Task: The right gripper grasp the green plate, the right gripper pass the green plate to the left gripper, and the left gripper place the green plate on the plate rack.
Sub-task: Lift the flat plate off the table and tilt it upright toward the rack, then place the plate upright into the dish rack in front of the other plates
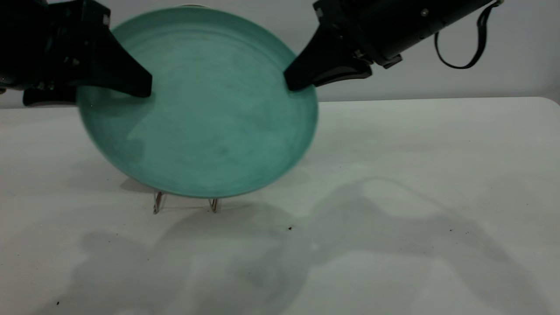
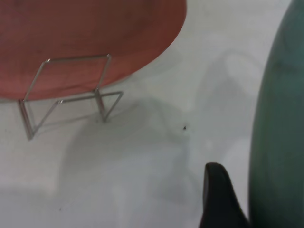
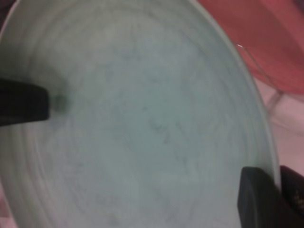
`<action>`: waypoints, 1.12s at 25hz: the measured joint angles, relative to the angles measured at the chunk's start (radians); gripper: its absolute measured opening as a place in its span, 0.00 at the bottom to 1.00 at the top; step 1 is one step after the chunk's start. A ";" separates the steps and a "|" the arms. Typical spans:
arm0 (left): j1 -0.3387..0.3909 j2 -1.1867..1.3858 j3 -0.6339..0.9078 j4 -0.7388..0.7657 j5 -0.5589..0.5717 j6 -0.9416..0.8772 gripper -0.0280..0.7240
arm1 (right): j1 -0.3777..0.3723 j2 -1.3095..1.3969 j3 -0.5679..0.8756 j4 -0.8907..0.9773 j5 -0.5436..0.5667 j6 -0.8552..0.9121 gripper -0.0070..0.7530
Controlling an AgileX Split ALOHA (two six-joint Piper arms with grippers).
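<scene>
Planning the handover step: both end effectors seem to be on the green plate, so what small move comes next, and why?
Probably the left end effector should close before the right one opens and backs off. The left end effector is still open around the opposite rim of the green plate, held upright above the plate rack.

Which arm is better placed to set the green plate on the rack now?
Left. The left gripper is still open around the green plate on the side nearer the rack; the right gripper grips the farther edge.
</scene>
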 joint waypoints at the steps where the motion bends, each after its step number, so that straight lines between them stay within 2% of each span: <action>1: 0.000 0.004 -0.001 -0.015 -0.001 0.012 0.62 | 0.004 0.000 0.000 0.014 0.009 -0.007 0.04; 4: 0.000 0.008 -0.001 -0.038 -0.004 0.035 0.53 | 0.009 0.000 0.000 0.070 0.037 -0.053 0.04; 6: 0.000 0.007 -0.003 -0.058 -0.006 0.041 0.41 | 0.007 0.000 0.000 0.088 0.020 -0.073 0.06; 8: -0.001 0.007 -0.004 -0.078 0.000 0.047 0.24 | 0.007 0.000 0.000 0.091 -0.021 -0.080 0.10; 9: -0.007 0.006 -0.004 -0.080 0.000 0.056 0.20 | 0.007 0.000 0.000 0.085 -0.046 -0.080 0.14; 12: -0.007 0.012 -0.004 -0.067 -0.085 0.090 0.20 | 0.006 -0.003 0.000 0.042 -0.080 -0.080 0.37; 16: -0.007 0.019 -0.004 -0.067 -0.151 0.218 0.20 | -0.019 -0.004 0.000 -0.044 -0.095 -0.071 0.81; 18: -0.007 0.035 -0.004 -0.067 -0.157 0.291 0.20 | -0.045 -0.005 0.000 -0.072 -0.096 -0.052 0.93; 22: -0.007 0.098 -0.008 -0.067 -0.163 0.422 0.20 | -0.106 -0.005 0.000 -0.153 -0.101 0.016 0.93; 25: -0.007 0.140 -0.035 -0.067 -0.150 0.537 0.20 | -0.145 -0.005 0.000 -0.248 -0.119 0.106 0.87; 28: -0.007 0.153 -0.076 -0.035 -0.066 0.685 0.20 | -0.175 -0.005 0.000 -0.374 -0.134 0.215 0.80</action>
